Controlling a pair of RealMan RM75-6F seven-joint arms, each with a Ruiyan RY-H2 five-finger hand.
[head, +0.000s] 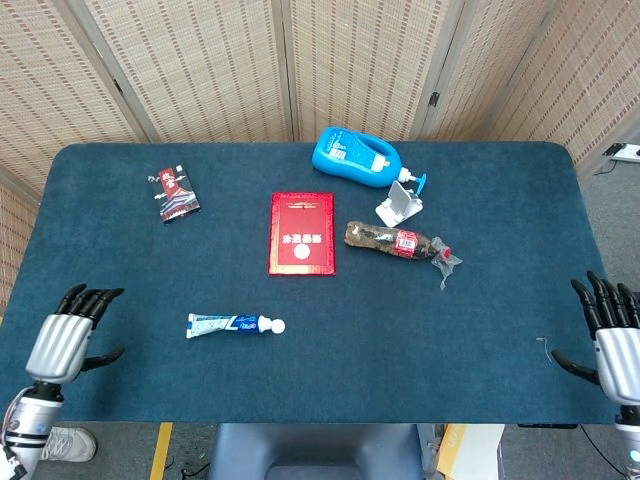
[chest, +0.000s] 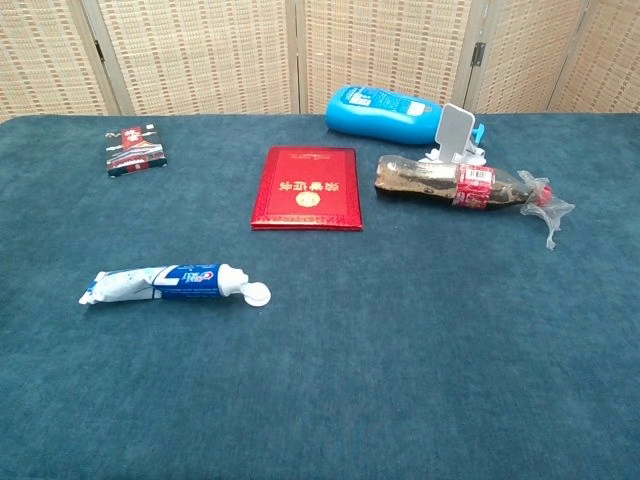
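My left hand (head: 66, 336) hovers open over the table's near left corner, holding nothing; the toothpaste tube (head: 235, 324) (chest: 175, 283) lies to its right. My right hand (head: 611, 336) is open at the near right edge, apart from everything. A red booklet (head: 301, 232) (chest: 307, 187) lies flat mid-table. Right of it lies a brown drink bottle (head: 395, 241) (chest: 455, 182) on its side, with crumpled clear plastic at its cap end. Neither hand shows in the chest view.
A blue pump bottle (head: 352, 157) (chest: 385, 109) lies at the back, a small white stand (head: 400, 204) (chest: 453, 132) beside it. A small dark packet (head: 177, 194) (chest: 135, 149) sits at the back left. The blue table cloth (head: 480, 330) spans both views; wicker screens stand behind.
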